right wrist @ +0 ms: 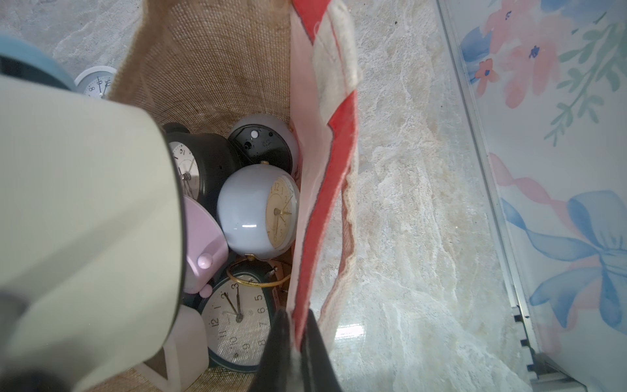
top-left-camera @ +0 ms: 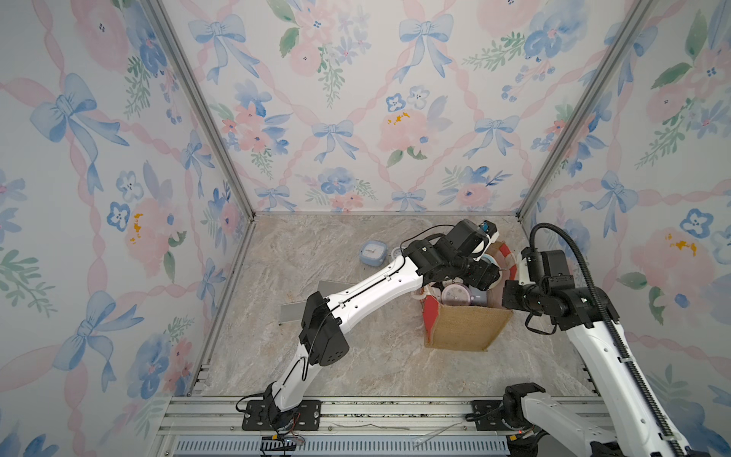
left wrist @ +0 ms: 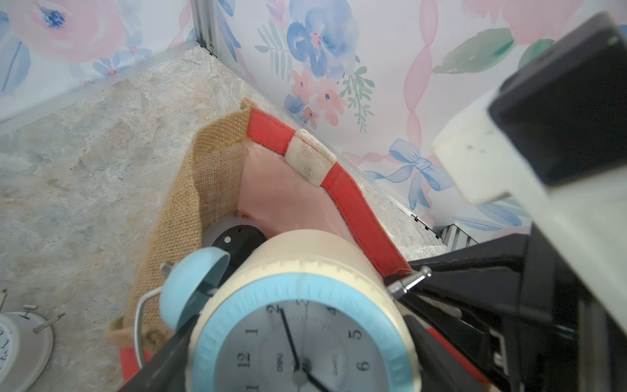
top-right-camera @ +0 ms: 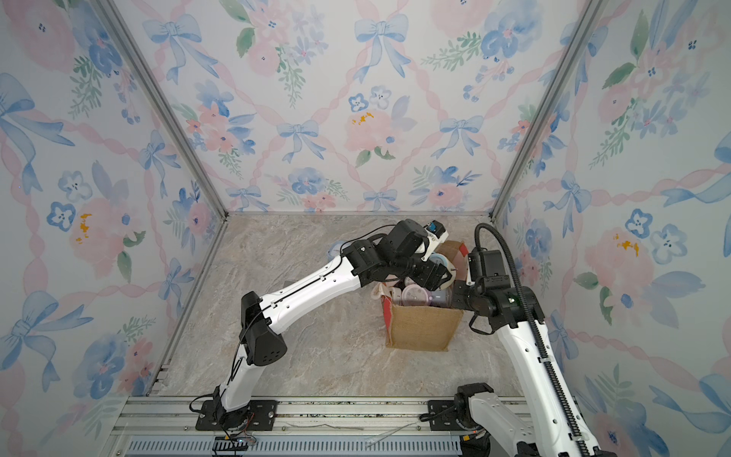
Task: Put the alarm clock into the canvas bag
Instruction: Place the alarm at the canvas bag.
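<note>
so the left claw [left wrist: 298, 349] is clamped wide around the alarm clock [left wrist: 305, 271], the cream one with the pale blue bezel and twin bells, dial facing back up at its wrist cam. The clock hangs over the mouth of the canvas bag [top-left-camera: 466, 328] and doesn't look properly inside yet, with the opening right under the claw and a bit ahead of it. The right claw [right wrist: 299, 339] is pinched shut on the rim of the bag's red side panel, just beside the left claw, propping the mouth open. Straight below the left claw the bag's already crowded: a lavender ball clock [right wrist: 251, 210], a pink clock [right wrist: 203, 237], a black clock [right wrist: 203, 159] and a green-rimmed clock [right wrist: 237, 319] lying face up. A blue square clock [top-left-camera: 372, 252] sits well off to the claw's side on the table [top-left-camera: 316, 356]. To do this step well, the left claw probably wants to go down before letting go, since a drop from up here would land on glass faces. The burlap wall is close by the near bell, so the bells and wire handle could snag, and a nudge toward the red panel side should help. The right claw should hang on to the rim until the left claw is out
</note>
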You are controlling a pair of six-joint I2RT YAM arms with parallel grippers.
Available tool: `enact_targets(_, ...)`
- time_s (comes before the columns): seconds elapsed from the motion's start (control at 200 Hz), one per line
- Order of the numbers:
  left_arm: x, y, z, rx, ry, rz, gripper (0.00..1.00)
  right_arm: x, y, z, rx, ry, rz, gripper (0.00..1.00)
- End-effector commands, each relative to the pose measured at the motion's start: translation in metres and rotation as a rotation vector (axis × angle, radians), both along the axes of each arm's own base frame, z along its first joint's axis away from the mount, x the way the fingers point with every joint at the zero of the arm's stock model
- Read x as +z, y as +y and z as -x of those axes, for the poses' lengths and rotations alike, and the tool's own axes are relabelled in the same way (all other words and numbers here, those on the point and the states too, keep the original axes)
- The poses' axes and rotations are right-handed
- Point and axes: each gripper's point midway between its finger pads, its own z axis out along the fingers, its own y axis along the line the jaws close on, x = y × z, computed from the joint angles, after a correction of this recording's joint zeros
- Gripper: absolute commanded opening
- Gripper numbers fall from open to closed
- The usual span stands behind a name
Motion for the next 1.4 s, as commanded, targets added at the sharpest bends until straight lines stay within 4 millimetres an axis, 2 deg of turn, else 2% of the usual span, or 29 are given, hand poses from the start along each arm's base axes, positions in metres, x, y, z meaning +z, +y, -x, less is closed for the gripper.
enact_targets(0.0,0.039,0.003,0.019,-0.019,-0.044,0.061,0.68,0.002,-0.004,0.004,-0.007,-0.003,0.018,0.0)
enact_targets(0.205,0.031,0.003,0.019,-0.01,-0.041,0.039,0.68,0.0,-0.005,0.004,-0.005,0.001,0.021,0.0)
enact_targets(0.38,0.013,0.002,0.007,0.022,-0.038,0.002,0.68,0.001,-0.005,0.004,-0.005,0.001,0.019,0.0)
enact_targets(0.565,-0.018,0.001,-0.012,0.056,0.004,-0.038,0.67,0.002,-0.004,0.004,-0.002,-0.002,0.019,0.0)
enact_targets(0.88,-0.055,-0.021,-0.022,0.021,0.069,-0.046,0.66,0.002,-0.004,0.004,0.0,-0.002,0.018,0.0)
enact_targets(1.03,-0.078,-0.026,-0.034,0.047,0.073,-0.074,0.65,0.002,-0.003,0.003,0.001,-0.002,0.014,0.0)
enact_targets(1.39,-0.139,-0.011,-0.065,0.155,0.017,-0.232,0.65,0.002,-0.002,0.002,0.008,-0.001,0.011,0.0)
